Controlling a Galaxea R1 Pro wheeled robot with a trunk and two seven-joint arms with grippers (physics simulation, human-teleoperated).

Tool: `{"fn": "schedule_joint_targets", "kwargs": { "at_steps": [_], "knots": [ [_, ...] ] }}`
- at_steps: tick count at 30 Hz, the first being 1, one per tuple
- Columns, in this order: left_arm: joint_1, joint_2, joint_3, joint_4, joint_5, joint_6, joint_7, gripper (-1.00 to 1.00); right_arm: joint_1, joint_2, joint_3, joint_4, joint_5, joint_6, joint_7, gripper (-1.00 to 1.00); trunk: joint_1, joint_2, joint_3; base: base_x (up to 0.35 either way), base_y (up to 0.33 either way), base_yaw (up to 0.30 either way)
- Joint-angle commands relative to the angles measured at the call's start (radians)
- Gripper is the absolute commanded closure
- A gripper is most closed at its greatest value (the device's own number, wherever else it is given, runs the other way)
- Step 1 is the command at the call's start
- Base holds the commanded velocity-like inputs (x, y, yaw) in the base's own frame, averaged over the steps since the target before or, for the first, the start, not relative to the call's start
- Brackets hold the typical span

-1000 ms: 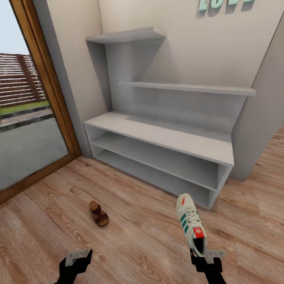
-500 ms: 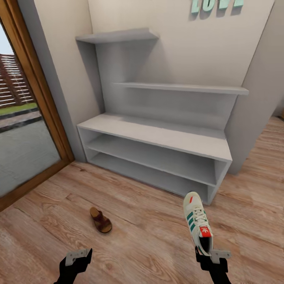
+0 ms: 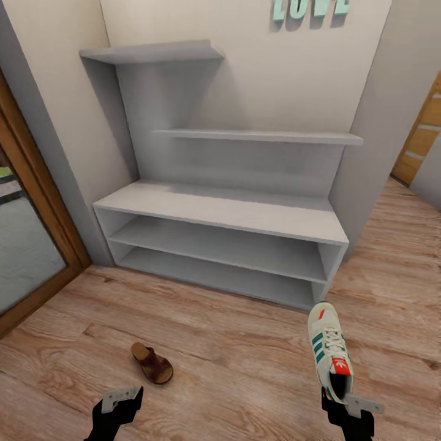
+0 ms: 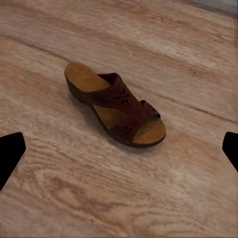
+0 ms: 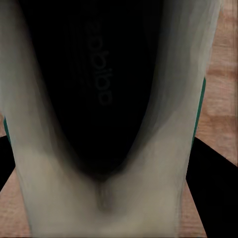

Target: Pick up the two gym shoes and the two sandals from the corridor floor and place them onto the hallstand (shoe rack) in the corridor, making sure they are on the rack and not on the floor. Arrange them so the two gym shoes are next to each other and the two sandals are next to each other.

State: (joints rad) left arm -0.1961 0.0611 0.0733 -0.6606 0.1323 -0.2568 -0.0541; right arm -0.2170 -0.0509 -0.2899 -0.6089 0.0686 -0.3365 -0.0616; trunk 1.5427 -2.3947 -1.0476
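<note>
Nearest, at the bottom edge of the head view, the left gripper (image 3: 117, 404) hangs over bare corridor floor (image 3: 233, 361) with its jaws spread and nothing between them — in the left wrist view its two dark fingertips (image 4: 11, 156) sit far apart at the frame's sides, well clear of the sandal (image 4: 115, 104) lying flat on the planks between and beyond them. At the near right, the right gripper (image 3: 343, 401) is clenched on the heel of a gym shoe (image 3: 331, 355), held off the floor with its toe pointing away toward the rack; the right wrist view looks straight into the shoe's dark opening (image 5: 99, 99), with wood showing past its edges. Just beyond the left gripper, the sandal (image 3: 152, 363) rests alone on the floor, with open planks all around it and a broad clear strip running to the rack's front edge. Farther on stands the hallstand (image 3: 220, 211), its bench top and two low shelves bare, its right end near a wall corner. A wood-framed glass door (image 3: 30, 245) bounds the left side. Above, two staggered wall shelves and the mint-green letters (image 3: 309, 7) meet the top edge.
</note>
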Motion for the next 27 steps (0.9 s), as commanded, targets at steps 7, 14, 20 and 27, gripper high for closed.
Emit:
{"fn": "schedule_joint_targets", "kwargs": {
  "at_steps": [7, 14, 20, 27],
  "knots": [
    [0.0, 0.0, 0.0, 0.001, 0.01, -0.002, -0.008, -1.0, -0.001, 0.0, -0.001, 0.01, 0.007, -0.002, -0.005, 1.0, 0.0, 0.0, -0.001, 0.009, 0.322, -0.3],
    [0.0, 0.0, 0.0, 0.001, 0.01, -0.002, -0.009, -1.0, -0.001, 0.0, -0.002, 0.012, 0.007, -0.002, -0.006, 1.0, 0.0, 0.0, -0.001, 0.001, 0.322, -0.3],
    [0.0, 0.0, 0.001, 0.001, 0.01, -0.002, -0.009, -1.0, -0.001, 0.0, -0.002, 0.012, 0.007, -0.002, -0.006, 1.0, 0.0, 0.0, -0.001, 0.0, 0.322, -0.3],
    [0.0, 0.0, 0.002, 0.001, 0.01, -0.002, -0.009, -1.0, -0.001, 0.0, -0.002, 0.012, 0.007, -0.002, -0.006, 1.0, 0.0, 0.0, -0.001, 0.0, 0.322, -0.3]
  ]
}}
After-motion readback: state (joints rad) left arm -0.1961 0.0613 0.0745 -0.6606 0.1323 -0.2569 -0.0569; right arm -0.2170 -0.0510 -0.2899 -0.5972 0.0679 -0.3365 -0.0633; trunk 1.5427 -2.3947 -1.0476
